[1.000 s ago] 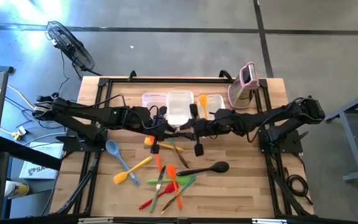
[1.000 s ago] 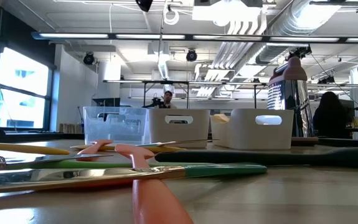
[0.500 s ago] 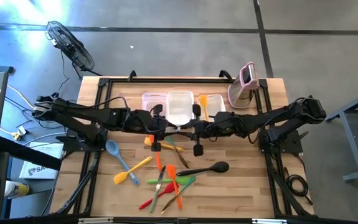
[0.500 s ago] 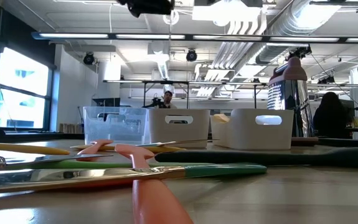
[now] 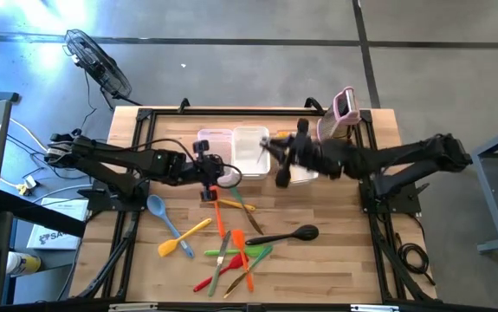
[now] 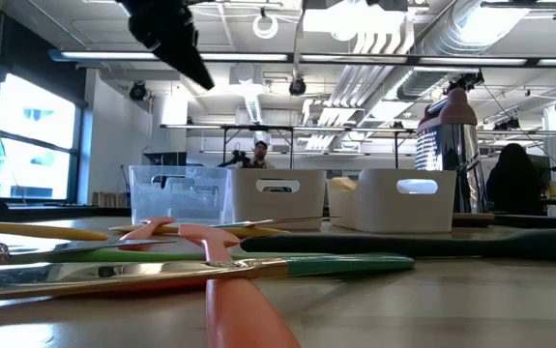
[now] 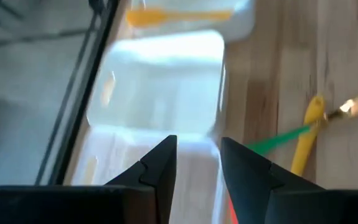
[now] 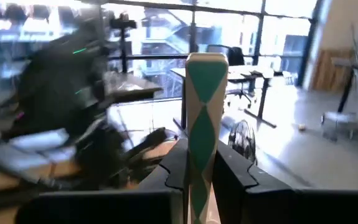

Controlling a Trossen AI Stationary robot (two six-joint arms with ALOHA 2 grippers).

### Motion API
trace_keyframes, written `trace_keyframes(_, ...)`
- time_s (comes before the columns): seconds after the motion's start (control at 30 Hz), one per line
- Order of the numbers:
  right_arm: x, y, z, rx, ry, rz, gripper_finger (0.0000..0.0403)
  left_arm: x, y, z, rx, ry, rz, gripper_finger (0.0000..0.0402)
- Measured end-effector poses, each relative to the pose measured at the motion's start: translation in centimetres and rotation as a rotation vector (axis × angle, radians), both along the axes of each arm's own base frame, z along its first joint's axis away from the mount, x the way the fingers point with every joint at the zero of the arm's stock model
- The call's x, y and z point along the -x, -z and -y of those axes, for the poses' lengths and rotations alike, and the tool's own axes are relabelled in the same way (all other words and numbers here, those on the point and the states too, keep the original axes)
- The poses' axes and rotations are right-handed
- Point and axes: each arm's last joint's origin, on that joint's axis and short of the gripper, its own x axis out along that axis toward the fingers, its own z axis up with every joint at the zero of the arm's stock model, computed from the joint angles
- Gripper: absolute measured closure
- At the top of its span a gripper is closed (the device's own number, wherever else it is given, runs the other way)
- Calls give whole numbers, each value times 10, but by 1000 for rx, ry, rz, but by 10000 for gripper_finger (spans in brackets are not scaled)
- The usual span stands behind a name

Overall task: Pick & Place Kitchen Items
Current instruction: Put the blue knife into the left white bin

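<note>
One clear and two white rectangular plastic tubs (image 5: 250,143) stand in a row on the wooden bench (image 5: 335,260), with one pink-and-white upright gadget (image 5: 342,113) beside them. Loose on the bench lie one blue spoon (image 5: 156,206), one black spoon (image 5: 294,233) and one yellow spatula (image 5: 185,238). The slim orange, red and green utensils (image 5: 236,251) overlap in a heap; at least six, exact number unclear. One yellow utensil (image 7: 179,15) lies inside a tub. One utensil with a green-and-white patterned handle (image 8: 205,124) shows in the right wrist view.
</note>
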Motion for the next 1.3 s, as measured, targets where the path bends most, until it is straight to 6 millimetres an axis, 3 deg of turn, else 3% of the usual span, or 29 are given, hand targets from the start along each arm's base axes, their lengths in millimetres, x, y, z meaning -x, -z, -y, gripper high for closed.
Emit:
trace_keyframes(0.2, -6, 12, 52, -182, 38, 10, 372, 8, 6, -1, 72, -85, -54, 281)
trace_keyframes(0.43, -24, 40, 82, -290, 69, -31, 372, 15, 11, -1, 126, -173, -95, 281)
trace_keyframes(1.07, -52, 107, 112, -419, 134, -208, 372, 16, 11, -1, 154, -203, -89, 281)
trace_keyframes(1.3, -53, 118, 114, -441, 146, -256, 372, 16, 11, -1, 162, -198, -91, 281)
